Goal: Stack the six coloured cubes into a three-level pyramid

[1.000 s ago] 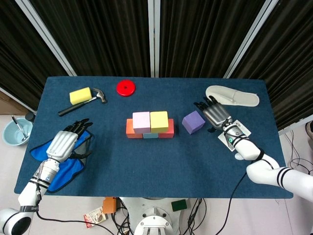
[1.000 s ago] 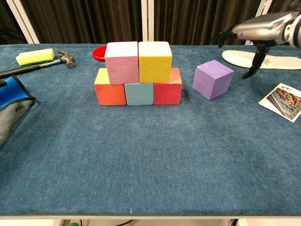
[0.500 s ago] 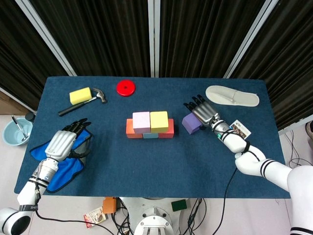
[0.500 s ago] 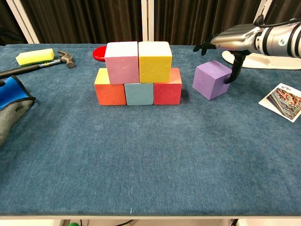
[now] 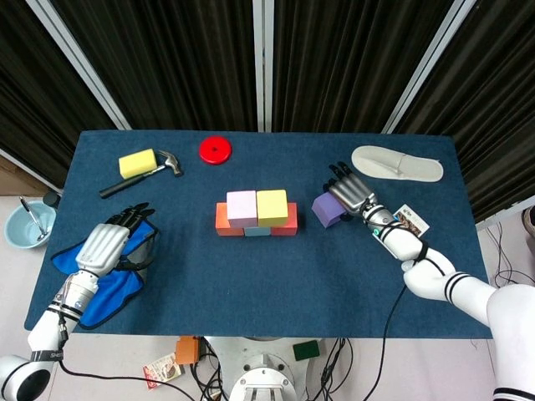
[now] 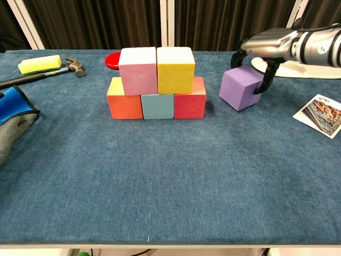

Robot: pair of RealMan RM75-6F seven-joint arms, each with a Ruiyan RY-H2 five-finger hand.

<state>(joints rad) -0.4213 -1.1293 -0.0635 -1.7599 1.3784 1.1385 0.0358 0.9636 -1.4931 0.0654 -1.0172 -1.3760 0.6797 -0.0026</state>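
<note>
Five cubes stand mid-table as two levels: orange, teal and red below, pink and yellow on top. The purple cube sits to their right, slightly turned. My right hand is over it with fingers curled down its far-left side and the thumb on its right side, gripping it; the head view shows this hand covering only the right part of the cube. My left hand hovers above a blue cloth at the near left, fingers extended, holding nothing.
A hammer and a yellow sponge lie at the far left, with a red disc behind the stack. A white slipper lies far right and a picture card near my right wrist. A bowl sits off the table's left edge.
My right hand came in from the right over the purple cube and closed its fingers and thumb around it. The cube shifted slightly. The left hand stayed still.
</note>
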